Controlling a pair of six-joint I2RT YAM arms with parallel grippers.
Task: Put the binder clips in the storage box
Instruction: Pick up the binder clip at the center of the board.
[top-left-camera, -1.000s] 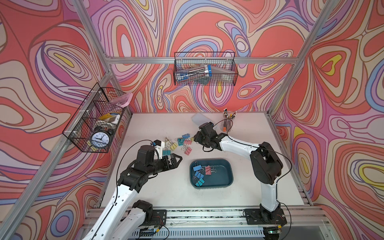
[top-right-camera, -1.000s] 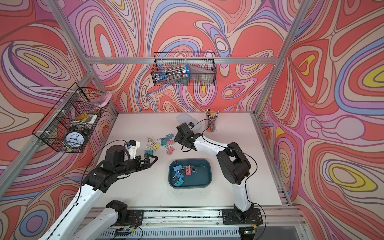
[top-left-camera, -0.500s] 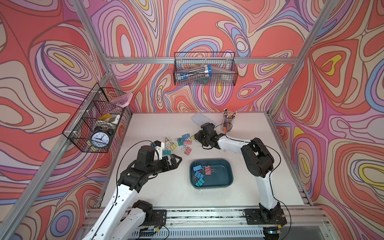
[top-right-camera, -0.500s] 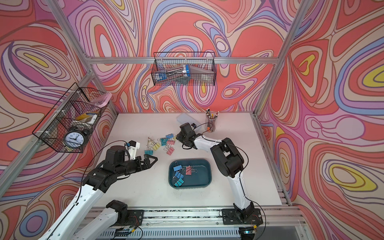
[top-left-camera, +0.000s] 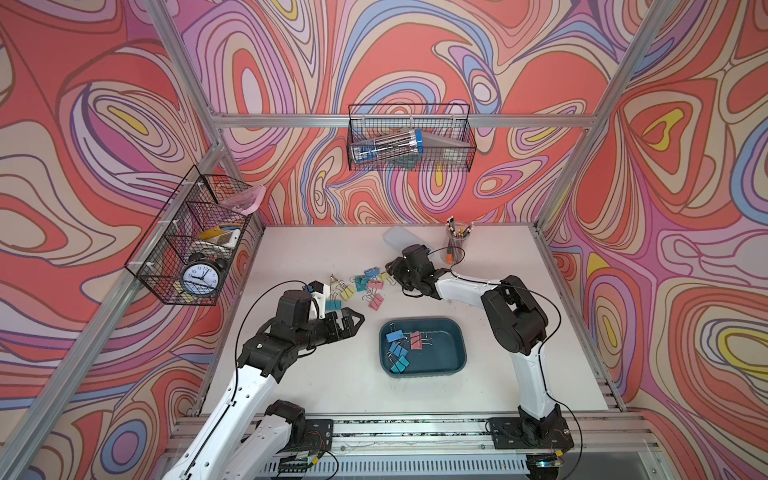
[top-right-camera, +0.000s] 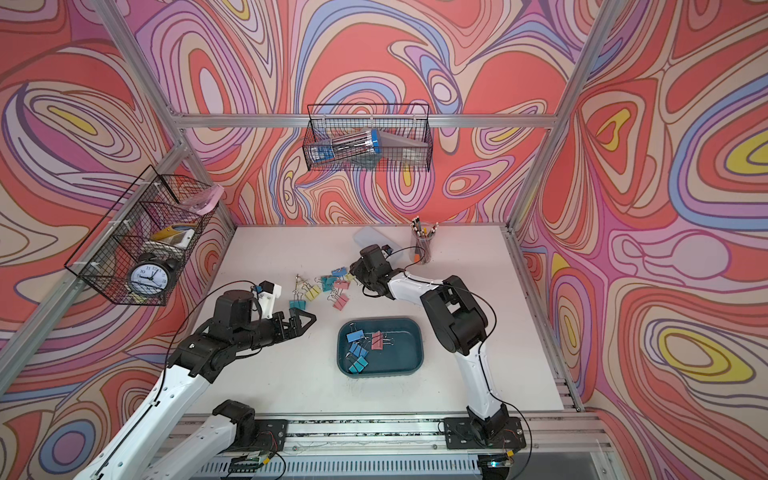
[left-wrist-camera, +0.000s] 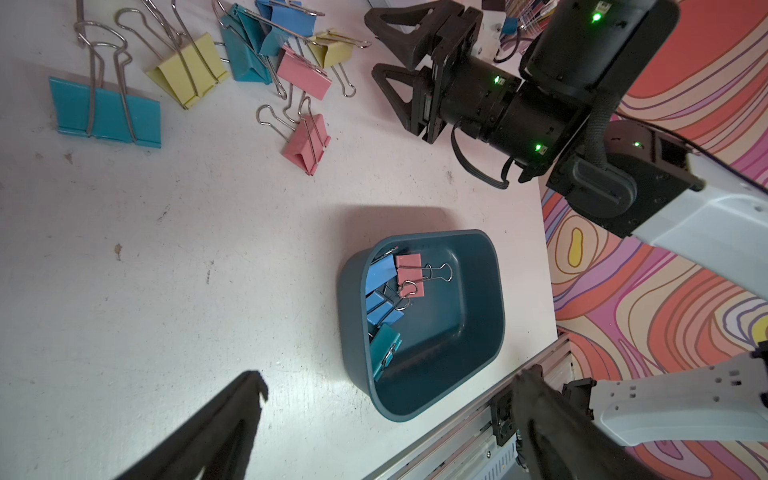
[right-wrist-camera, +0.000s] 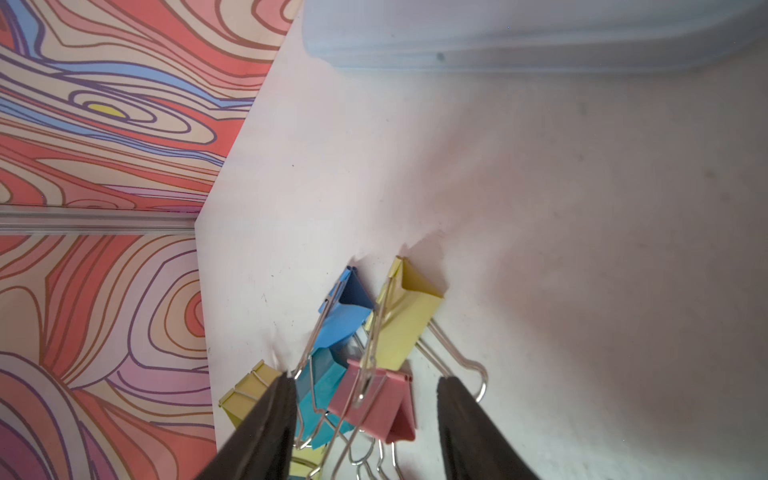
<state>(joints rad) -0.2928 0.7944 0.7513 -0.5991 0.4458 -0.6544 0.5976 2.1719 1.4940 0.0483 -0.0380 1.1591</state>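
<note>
Loose binder clips (top-left-camera: 365, 286) (top-right-camera: 332, 286) in blue, pink, yellow and teal lie in a pile mid-table. The dark teal storage box (top-left-camera: 440, 357) (top-right-camera: 399, 357) (left-wrist-camera: 457, 332) sits nearer the front and holds several clips (top-left-camera: 399, 345) (left-wrist-camera: 409, 274). My right gripper (top-left-camera: 390, 272) (top-right-camera: 353, 270) (left-wrist-camera: 374, 43) (right-wrist-camera: 366, 380) is low at the pile's right end. Its jaws stand open close by the yellow clip there. My left gripper (top-left-camera: 353, 322) (top-right-camera: 309, 320) (left-wrist-camera: 392, 376) hovers wide open and empty, left of the box.
A pale translucent case (top-left-camera: 401, 239) (right-wrist-camera: 519, 37) and a pencil cup (top-left-camera: 457, 241) stand behind the right gripper. Wire baskets hang on the back wall (top-left-camera: 409, 143) and the left wall (top-left-camera: 195, 245). A metal rail (left-wrist-camera: 478, 419) runs along the table's front edge.
The right gripper's jaws have narrowed near the pile's clips, and its elbow has drawn in slightly. The left arm has not moved.
</note>
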